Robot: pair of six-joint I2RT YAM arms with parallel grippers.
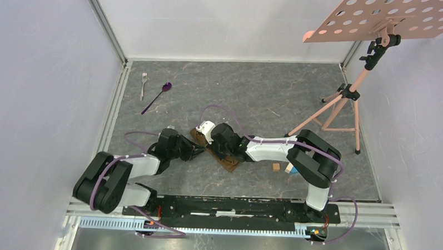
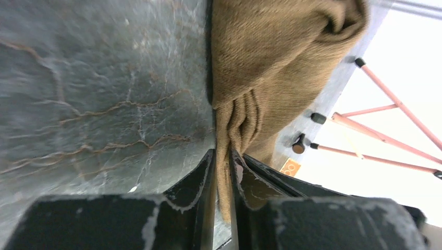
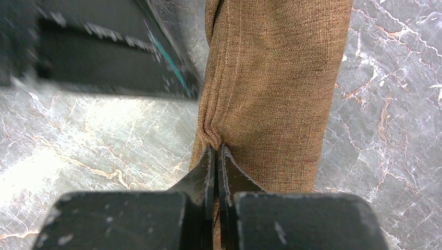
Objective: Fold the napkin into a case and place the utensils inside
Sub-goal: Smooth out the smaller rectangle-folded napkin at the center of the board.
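Note:
The napkin (image 1: 231,162) lies mid-table as a narrow brown folded strip, slanting from upper left to lower right, mostly under the two wrists. My left gripper (image 1: 199,151) meets its left side. In the left wrist view the cloth (image 2: 271,52) bunches into pleats, and a fold runs down between the nearly closed left gripper (image 2: 223,159). My right gripper (image 1: 218,149) is over the strip. In its wrist view the right gripper (image 3: 215,149) is shut, pinching the puckered edge of the cloth (image 3: 276,94). The silver fork (image 1: 144,84) and the purple spoon (image 1: 158,96) lie far left, apart from both grippers.
A pink tripod stand (image 1: 342,104) carrying a perforated plate (image 1: 390,17) occupies the right side. A small wooden block (image 1: 275,167) and a blue block (image 1: 289,169) lie by the right arm's elbow. Pale walls enclose the table on the left, back and right.

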